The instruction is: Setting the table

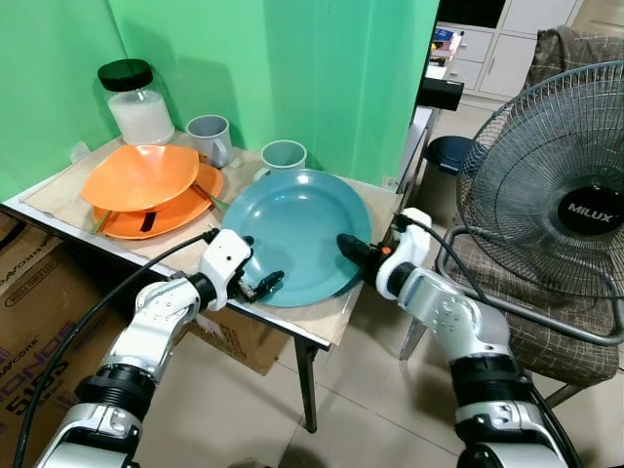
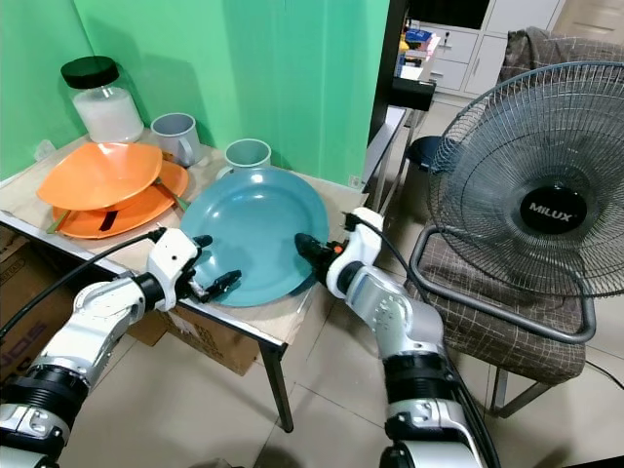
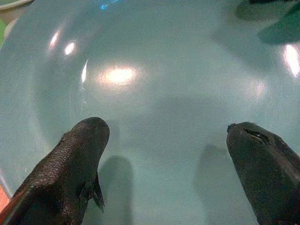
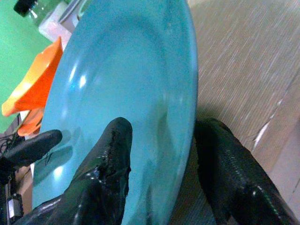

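Beside the table point(image 1: 336, 322), "MILUX" marks the fan point(image 1: 591, 216) hub.

We see right gripper point(image 1: 349, 245) straddling teal plate point(image 1: 292, 234) rim, one finger above, one below; tabletop point(image 4: 243, 70) just under lower finger, little room there. Left gripper point(image 1: 263, 284) spread over plate's near edge, bare plate surface ahead of its fingers. Beyond plate from both claws: green mug point(image 1: 284, 154) touching far rim, grey mug point(image 1: 211, 138) and jar point(image 1: 136, 101) further back, green wall behind. Orange dishes point(image 1: 148, 187) crowd left claw's outer side. Fan point(image 1: 551, 195) stands near right arm's outer side. Floor open below table edge.
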`<state>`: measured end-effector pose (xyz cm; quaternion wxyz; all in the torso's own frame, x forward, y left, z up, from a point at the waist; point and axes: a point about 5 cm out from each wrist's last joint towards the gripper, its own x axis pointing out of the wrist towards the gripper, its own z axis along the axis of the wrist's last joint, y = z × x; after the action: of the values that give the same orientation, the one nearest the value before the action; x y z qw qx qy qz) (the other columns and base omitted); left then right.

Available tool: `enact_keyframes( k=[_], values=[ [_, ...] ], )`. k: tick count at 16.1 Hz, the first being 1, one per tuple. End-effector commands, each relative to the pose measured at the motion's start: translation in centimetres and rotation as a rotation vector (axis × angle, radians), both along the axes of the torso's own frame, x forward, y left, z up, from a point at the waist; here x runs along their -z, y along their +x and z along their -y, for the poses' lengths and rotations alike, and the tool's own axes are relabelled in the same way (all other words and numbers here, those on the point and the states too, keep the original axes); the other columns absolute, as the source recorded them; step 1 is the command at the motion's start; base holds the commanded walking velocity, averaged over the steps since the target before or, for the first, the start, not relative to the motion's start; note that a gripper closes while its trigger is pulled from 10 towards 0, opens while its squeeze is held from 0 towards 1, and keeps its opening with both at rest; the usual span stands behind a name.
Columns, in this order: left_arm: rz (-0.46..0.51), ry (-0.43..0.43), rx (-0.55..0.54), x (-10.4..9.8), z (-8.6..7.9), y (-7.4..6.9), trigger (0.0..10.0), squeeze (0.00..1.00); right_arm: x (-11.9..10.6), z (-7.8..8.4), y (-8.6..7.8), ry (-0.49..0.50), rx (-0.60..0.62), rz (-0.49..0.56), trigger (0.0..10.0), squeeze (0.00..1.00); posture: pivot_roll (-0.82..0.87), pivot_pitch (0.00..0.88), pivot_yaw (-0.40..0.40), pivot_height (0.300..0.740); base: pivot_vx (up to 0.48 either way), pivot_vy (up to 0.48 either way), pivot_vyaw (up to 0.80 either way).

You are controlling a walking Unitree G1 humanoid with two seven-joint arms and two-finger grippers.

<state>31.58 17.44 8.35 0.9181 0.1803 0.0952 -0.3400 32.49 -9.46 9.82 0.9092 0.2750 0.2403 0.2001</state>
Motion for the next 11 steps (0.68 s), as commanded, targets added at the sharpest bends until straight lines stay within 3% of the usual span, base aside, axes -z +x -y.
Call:
enact_keyframes(
  k=[1,2,11],
  values=[
    [-0.035,0.03,0.005,0.87,-0.05,-0.43,10.0,0.0,-0.09,-0.31,0.21,-0.009,-0.006,-0.015,10.0,0.0,0.02,0.0,0.026,0.74,0.0,0.0,0.0],
    [-0.03,0.031,0.005,0.8,-0.01,-0.34,10.0,0.0,-0.13,-0.37,0.29,0.008,0.006,-0.02,0.0,0.0,0.02,0.0,0.023,0.74,0.0,0.0,0.0],
    [0.001,0.048,0.002,0.23,0.02,0.19,10.0,0.0,-0.19,-0.27,0.56,0.026,0.021,-0.014,0.0,0.0,0.02,0.0,0.024,0.74,0.0,0.0,0.0]
  ],
)
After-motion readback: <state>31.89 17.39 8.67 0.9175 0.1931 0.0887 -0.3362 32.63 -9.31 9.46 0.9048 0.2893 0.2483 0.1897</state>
